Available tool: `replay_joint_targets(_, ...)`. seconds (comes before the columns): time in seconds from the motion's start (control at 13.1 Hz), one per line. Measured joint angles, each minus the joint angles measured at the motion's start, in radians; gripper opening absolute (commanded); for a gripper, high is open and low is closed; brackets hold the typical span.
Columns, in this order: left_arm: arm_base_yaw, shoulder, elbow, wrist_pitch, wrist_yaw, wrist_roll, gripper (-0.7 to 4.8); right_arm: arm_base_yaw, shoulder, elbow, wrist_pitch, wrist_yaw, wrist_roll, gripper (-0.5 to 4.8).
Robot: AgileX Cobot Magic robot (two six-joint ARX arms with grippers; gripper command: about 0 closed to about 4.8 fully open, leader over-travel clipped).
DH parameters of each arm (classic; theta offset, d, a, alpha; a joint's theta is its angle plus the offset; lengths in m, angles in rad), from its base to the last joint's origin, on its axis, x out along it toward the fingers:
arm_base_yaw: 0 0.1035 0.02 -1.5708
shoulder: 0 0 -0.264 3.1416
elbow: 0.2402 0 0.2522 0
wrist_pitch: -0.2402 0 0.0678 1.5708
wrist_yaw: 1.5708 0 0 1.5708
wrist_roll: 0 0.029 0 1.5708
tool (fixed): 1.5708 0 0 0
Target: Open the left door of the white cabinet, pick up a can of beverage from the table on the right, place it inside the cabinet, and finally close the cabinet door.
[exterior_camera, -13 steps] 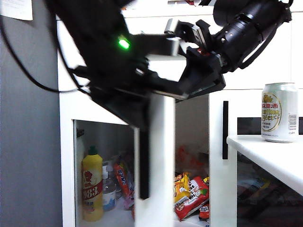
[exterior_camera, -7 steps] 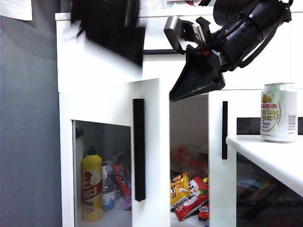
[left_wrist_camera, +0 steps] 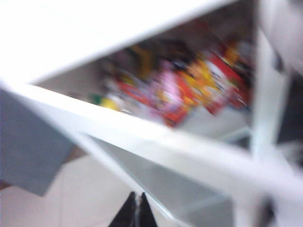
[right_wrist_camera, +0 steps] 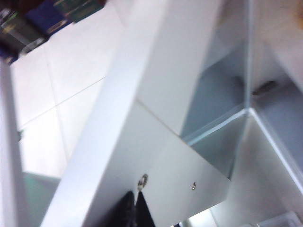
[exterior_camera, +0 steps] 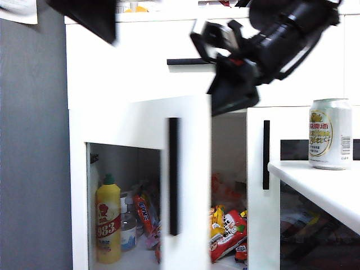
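The white cabinet (exterior_camera: 129, 67) has its left door (exterior_camera: 191, 129) standing partly open, black bar handle (exterior_camera: 174, 175) facing the camera. My right gripper (exterior_camera: 218, 108) is shut and empty, its tips just beyond the door's top free corner. In the right wrist view the right gripper (right_wrist_camera: 135, 197) lies close against a white panel (right_wrist_camera: 156, 156). My left arm (exterior_camera: 90, 16) is a dark blur at the upper left, away from the door. The left gripper (left_wrist_camera: 136, 197) is shut and empty, above the door's glass (left_wrist_camera: 180, 182). The can of beverage (exterior_camera: 330, 134) stands upright on the table (exterior_camera: 315, 183) at the right.
Inside the cabinet stand a yellow bottle with a green cap (exterior_camera: 108, 225) and snack packets (exterior_camera: 228, 228). The right door (exterior_camera: 259, 197) is shut, with its own black handle (exterior_camera: 266, 154). A drawer handle (exterior_camera: 188, 61) runs above. A grey wall (exterior_camera: 34, 146) borders the left.
My left arm has lifted off the door's top and swung up to the left, nearly out of the exterior view. The door's free edge has shifted slightly. The right gripper has barely moved.
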Motion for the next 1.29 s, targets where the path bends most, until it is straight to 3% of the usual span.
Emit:
replay_joint_targets(0.46, 0.0, -0.394, 0.003, -0.177, -0.043, 0.0, -0.05, 0.153, 0.0, 0.0, 0.016, -0.02, 0.079, -0.08)
replay_joint_targets(0.84, 0.0, -0.619, 0.003, -0.294, -0.037, -0.014, -0.05, 0.281, 0.0, 0.001, 0.203, -0.027, 0.241, -0.08)
replay_joint_targets(1.29, 0.0, -0.676, 0.002, -0.404, 0.203, -0.09, -0.05, 0.359, 0.022, 0.002, 0.304, -0.029, 0.336, -0.08)
